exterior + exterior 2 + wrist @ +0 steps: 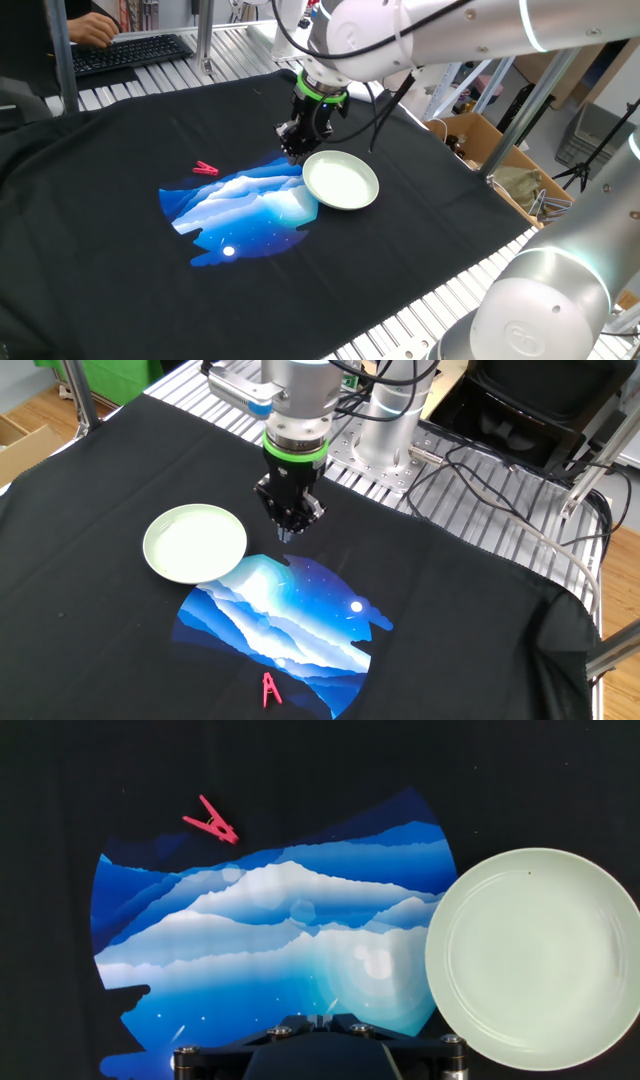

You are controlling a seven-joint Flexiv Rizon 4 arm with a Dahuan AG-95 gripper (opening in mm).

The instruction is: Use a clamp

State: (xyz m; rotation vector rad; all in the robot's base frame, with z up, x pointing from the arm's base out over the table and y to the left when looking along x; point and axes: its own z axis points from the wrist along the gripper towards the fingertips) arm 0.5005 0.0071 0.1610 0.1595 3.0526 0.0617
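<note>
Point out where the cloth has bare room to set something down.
Bare black cloth lies wide beyond the blue print. The plate overlaps one edge of the print, the clamp lies at the opposite edge, and the gripper hovers beside the plate.

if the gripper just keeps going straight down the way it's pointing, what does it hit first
Most likely the black cloth at the edge of the blue mountain print. The gripper points straight down there, between the pale green plate and the clamp, and would touch neither; exact depth is unclear.

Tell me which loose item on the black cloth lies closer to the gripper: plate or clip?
The pale green plate does: the gripper hangs just beside its rim. The red clamp lies apart, at the far edge of the blue mountain print.
</note>
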